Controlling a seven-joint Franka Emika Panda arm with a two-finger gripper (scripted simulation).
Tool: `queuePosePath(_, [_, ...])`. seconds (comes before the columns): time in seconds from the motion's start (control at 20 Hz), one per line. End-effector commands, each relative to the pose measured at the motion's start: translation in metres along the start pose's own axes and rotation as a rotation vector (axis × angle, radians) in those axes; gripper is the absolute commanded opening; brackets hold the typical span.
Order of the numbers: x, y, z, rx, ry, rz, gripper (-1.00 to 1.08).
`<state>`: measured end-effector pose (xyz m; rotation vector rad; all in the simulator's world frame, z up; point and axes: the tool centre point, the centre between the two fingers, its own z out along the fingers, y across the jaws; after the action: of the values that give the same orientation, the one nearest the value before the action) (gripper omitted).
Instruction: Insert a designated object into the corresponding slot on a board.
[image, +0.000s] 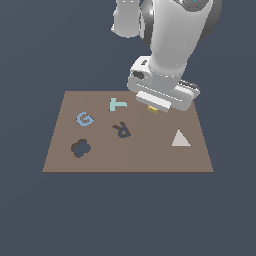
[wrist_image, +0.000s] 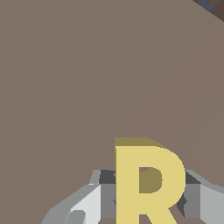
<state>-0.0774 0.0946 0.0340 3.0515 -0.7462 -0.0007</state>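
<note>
A: Progress first. How far along is it?

B: Partway, I'd judge. The pincer (wrist_image: 146, 199) is clenched on the yellow R (wrist_image: 146, 183); the wrist view shows a finger (wrist_image: 89, 205) against each side of the letter. Grasping looks done. Carrying and inserting are left.

A: Where is the R?

B: Under the hand, over the far part of the board (image: 125, 160), towards the exterior view's right. Only a yellow sliver (image: 153, 109) peeks out there. Whether it touches the board, I cannot tell.

A: And the slot?

B: The R slot (image: 121, 130) lies near the board's middle, apart from the held letter and nothing in it. The dark blob cutout (image: 80, 148) is empty too.

A: Anything else on the board?

B: A teal T (image: 118, 104), a blue G (image: 84, 119) and a pale triangle (image: 180, 139), all clear of the slot.
</note>
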Motion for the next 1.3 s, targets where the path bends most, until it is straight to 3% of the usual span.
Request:
queuePosePath(0.0, [0.005,0.006,0.000,0.000,0.000,-0.044,-1.00])
queuePosePath(0.45, [0.031,0.031,-0.002,0.000,0.001,-0.271,-1.00])
queuePosePath(1.25, [0.102,0.060,-0.005,0.000,0.001,-0.754,-1.00])
